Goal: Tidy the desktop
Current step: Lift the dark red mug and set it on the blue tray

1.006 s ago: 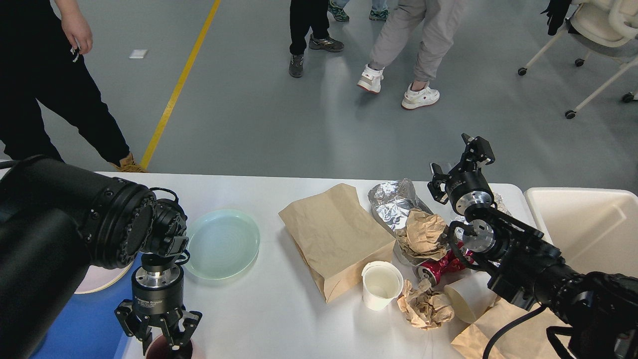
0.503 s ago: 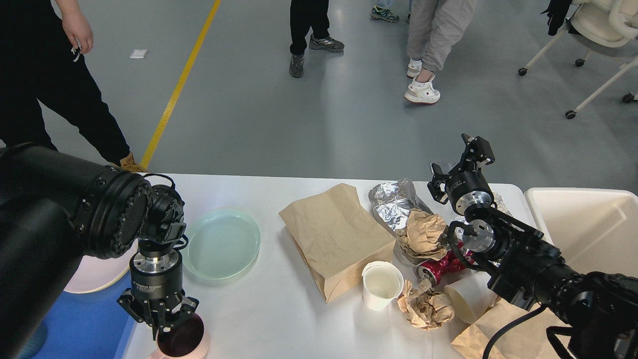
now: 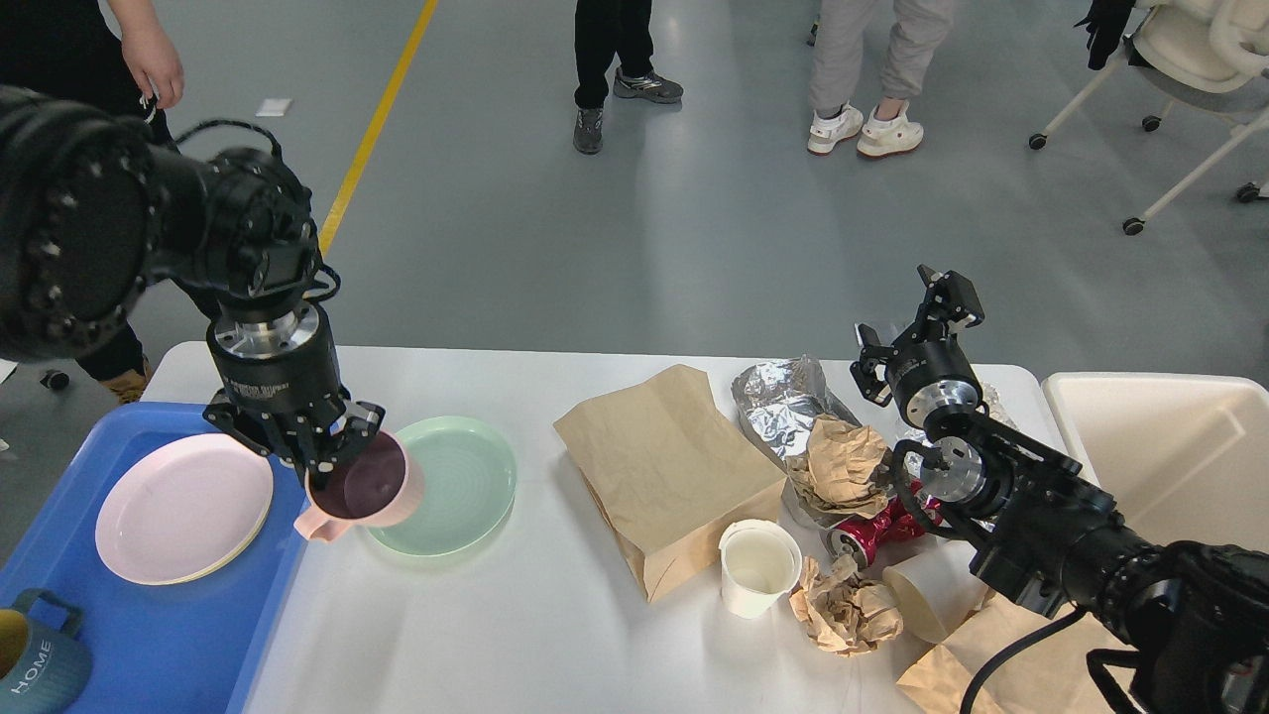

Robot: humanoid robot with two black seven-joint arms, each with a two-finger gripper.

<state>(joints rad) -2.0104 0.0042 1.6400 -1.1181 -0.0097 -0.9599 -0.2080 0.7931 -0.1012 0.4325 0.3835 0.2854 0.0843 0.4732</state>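
The white desktop [image 3: 555,635] spans the view. My left gripper [image 3: 319,464] points down and is shut on the rim of a pink mug [image 3: 365,488] with a dark inside. It holds the mug in the air, over the gap between the blue tray [image 3: 169,635] and the pale green plate [image 3: 451,481]. Over the table's far right edge, my right gripper [image 3: 907,322] is raised and open with nothing in it, above the foil and crumpled paper.
The tray holds a pink plate [image 3: 183,506] and a blue-grey mug [image 3: 30,654]. Mid-table lie a brown paper bag [image 3: 664,466], foil [image 3: 783,402], crumpled paper [image 3: 843,461], a red can [image 3: 877,531] and a white paper cup [image 3: 758,565]. A cream bin [image 3: 1180,456] stands right. People stand beyond.
My left arm has lifted the pink mug from the table's near edge and carried it up and back, beside the green plate. The right arm has not moved. The people behind walked.
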